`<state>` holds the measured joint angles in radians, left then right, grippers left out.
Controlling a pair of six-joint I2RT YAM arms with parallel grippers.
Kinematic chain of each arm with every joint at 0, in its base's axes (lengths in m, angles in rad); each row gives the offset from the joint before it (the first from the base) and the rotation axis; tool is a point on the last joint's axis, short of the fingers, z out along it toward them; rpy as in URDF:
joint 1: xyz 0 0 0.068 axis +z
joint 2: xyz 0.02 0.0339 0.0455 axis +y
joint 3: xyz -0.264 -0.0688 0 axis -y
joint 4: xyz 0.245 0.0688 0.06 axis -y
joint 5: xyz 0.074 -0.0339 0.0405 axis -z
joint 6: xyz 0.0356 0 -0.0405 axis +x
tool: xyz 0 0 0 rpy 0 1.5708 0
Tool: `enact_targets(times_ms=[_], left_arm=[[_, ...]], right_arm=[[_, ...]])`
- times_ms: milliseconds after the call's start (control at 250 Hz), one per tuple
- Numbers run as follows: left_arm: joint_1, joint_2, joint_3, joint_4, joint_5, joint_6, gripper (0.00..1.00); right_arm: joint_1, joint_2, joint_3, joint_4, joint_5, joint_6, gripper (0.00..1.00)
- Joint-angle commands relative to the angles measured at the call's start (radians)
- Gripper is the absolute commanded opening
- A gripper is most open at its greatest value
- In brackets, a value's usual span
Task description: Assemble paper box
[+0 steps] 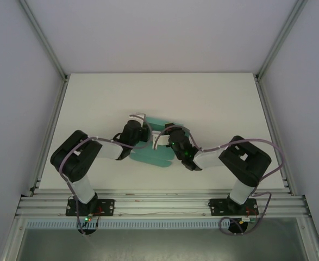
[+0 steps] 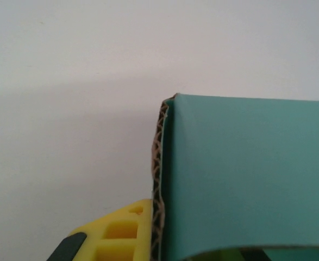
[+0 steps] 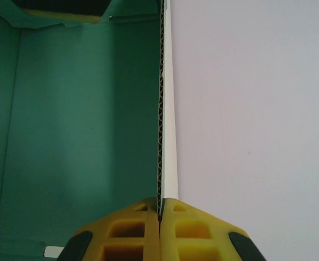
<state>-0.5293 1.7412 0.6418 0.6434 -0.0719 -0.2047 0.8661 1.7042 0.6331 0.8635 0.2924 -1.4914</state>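
One corrugated teal paper box [image 3: 83, 125], yellow fingers [image 3: 144, 213]

The top external camera looks steeply down from above and behind the arm bases [image 1: 88, 207] at 6 o'clock, with the table [image 1: 213, 98] running to 12. Both wrist cameras sit very close against the paper box [image 1: 155, 156], which all three views share.

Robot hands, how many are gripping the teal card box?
2. The left hand clamps a wall edge on the left of the teal corrugated card box; the right hand clamps one on its far side.
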Motion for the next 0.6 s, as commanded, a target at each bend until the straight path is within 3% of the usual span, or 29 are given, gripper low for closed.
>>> enact_targets(times_ms=[0,296,372,500,596], left_arm=[[-0.027,0.051,0.011,-0.068,-0.279,-0.085,0.00],[-0.049,0.093,0.072,-0.271,-0.455,-0.153,0.00],[-0.047,0.085,0.053,-0.233,-0.401,-0.133,0.00],[-0.046,0.042,0.021,-0.168,-0.229,-0.098,0.28],[-0.040,0.009,0.009,-0.138,-0.168,-0.089,0.32]], right_arm=[[0.027,-0.012,-0.008,-0.091,-0.021,0.052,0.00],[0.028,-0.017,0.002,-0.130,0.012,0.075,0.00],[0.029,-0.012,0.006,-0.130,0.016,0.077,0.00],[0.028,-0.011,0.011,-0.136,0.025,0.076,0.00],[0.027,-0.021,0.012,-0.149,0.022,0.091,0.00]])
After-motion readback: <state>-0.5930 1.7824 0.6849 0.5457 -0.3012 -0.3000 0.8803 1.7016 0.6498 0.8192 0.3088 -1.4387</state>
